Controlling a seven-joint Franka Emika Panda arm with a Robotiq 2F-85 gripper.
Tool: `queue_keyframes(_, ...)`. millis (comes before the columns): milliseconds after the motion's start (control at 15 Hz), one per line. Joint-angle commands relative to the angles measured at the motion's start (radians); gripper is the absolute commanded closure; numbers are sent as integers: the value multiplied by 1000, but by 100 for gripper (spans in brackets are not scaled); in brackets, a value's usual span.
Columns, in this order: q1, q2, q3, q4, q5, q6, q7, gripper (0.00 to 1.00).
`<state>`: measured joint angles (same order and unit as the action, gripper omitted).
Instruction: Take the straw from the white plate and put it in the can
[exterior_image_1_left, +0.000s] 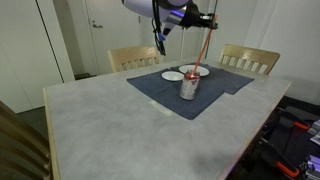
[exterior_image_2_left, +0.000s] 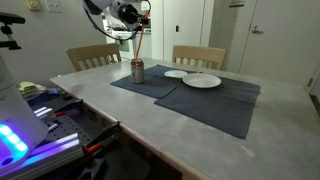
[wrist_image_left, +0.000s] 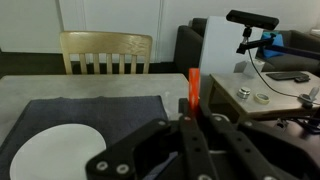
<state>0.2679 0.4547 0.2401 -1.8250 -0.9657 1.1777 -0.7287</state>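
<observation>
End effector (exterior_image_1_left: 208, 24) clamps the straw (exterior_image_1_left: 204, 46), which hangs toward the can (exterior_image_1_left: 189, 86)

Straight beneath the gripper (exterior_image_2_left: 141, 27) stands the can (exterior_image_2_left: 137, 70); off to one side of it the smaller dish (exterior_image_2_left: 176, 73) and white plate (exterior_image_2_left: 201, 81) lie low; open air all round the gripper; chair backs (exterior_image_2_left: 93, 55) rise at the table's far edge.

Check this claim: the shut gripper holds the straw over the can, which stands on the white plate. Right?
Wrong in one respect: the can stands on the dark mat, apart from the white plate, as an exterior view shows. The shut gripper does hold the straw over it.
</observation>
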Motion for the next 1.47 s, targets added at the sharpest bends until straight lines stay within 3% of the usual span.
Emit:
queue_keyframes(0,-8,17,6,15,-20,-29,-13,98)
queue_keyframes(1400,-3,30,11,53,-32,-55,-19,98)
